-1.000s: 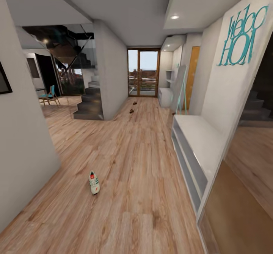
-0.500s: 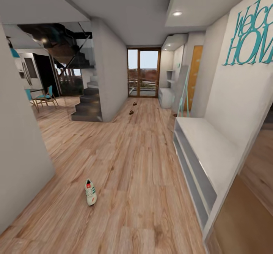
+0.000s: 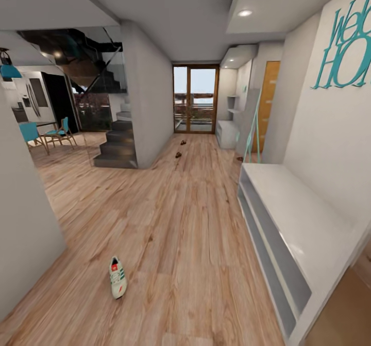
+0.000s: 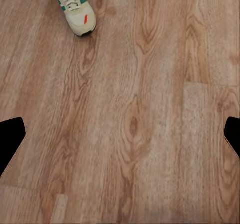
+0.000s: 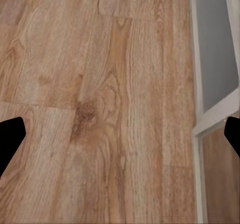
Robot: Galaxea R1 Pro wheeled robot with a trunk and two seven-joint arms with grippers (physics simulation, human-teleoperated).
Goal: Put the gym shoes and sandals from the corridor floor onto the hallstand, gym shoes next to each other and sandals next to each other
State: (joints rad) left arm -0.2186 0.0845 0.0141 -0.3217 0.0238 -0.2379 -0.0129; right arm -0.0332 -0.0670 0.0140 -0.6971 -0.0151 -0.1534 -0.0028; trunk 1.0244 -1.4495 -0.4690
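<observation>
the gym shoe (image 4: 74, 7) is cut off at the left wrist view's edge, its heel end out of frame. far down the corridor, two sandals (image 3: 180, 149) are too small to make out. the teal wall lettering (image 3: 345, 44) runs off the head view's right edge.

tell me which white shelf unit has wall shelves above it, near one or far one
The far unit beside the glass door; the near unit has only wall lettering above it.
</observation>
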